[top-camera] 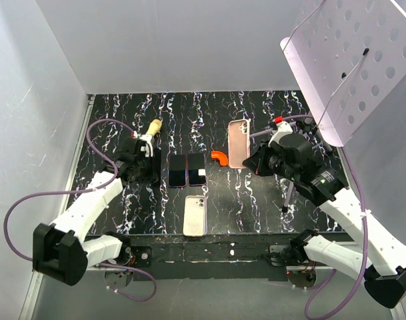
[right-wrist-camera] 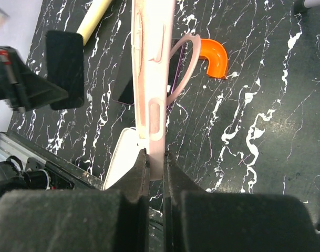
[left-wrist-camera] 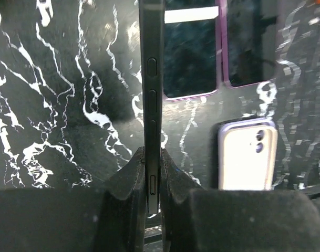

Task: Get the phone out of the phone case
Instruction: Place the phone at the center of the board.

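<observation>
1. Left gripper: black padded fingers at the bottom centre of the left wrist view, pressed together on the lower end of the phone.
2. Phone: thin dark slab, seen edge-on, running straight up from the fingers to the top edge of the frame. Three side buttons sit in a row along its edge, with a small slot down at the grip. In the right wrist view it shows broadside as a plain black rectangle at upper left, raised off the table.
3. Right gripper: black padded fingers at the bottom centre of the right wrist view, clamped on the lower end of the phone case.
4. Phone case: pale pink, edge-on, rising from the fingers to the top edge of the frame. It has oval button shapes moulded into its side, and a thin ring of the same pink stands out to its right. In the top view it sits upper right of centre, just left of the right gripper. Phone and case are well apart, one in each gripper.
5. Table: black with white veining.
6. White-cased phone: lying back up with two camera lenses, lower right of the left wrist view.
7. Pair of dark phones: side by side, face up, purple-edged, upper right of the same view.
8. Orange elbow piece: on the table, upper right of the case.
9. Cream handle: top left of the right wrist view, only partly in frame.
</observation>
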`<act>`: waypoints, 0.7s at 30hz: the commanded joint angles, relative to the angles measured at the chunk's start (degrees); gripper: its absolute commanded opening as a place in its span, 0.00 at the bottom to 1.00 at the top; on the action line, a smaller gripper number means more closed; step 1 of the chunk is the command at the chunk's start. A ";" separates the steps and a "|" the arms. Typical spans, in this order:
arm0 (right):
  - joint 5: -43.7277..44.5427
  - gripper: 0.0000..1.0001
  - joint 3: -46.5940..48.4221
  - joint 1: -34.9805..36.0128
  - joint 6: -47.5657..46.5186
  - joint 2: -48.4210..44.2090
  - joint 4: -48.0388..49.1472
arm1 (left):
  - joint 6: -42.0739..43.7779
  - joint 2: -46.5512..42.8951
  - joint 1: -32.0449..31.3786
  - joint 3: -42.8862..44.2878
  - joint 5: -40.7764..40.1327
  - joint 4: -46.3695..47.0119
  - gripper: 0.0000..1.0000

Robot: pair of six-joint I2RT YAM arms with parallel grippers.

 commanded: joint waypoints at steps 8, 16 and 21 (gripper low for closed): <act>-0.37 0.01 -0.98 0.16 -0.86 -5.70 -0.15 | 8.02 11.85 5.30 -1.59 8.94 8.03 0.00; -0.02 0.01 -2.91 0.16 -0.42 -7.73 0.99 | 8.99 19.41 8.56 3.24 14.12 7.77 0.00; -0.37 0.01 -2.83 0.16 -1.03 -7.91 0.99 | 8.46 26.88 9.44 7.64 19.84 6.54 0.00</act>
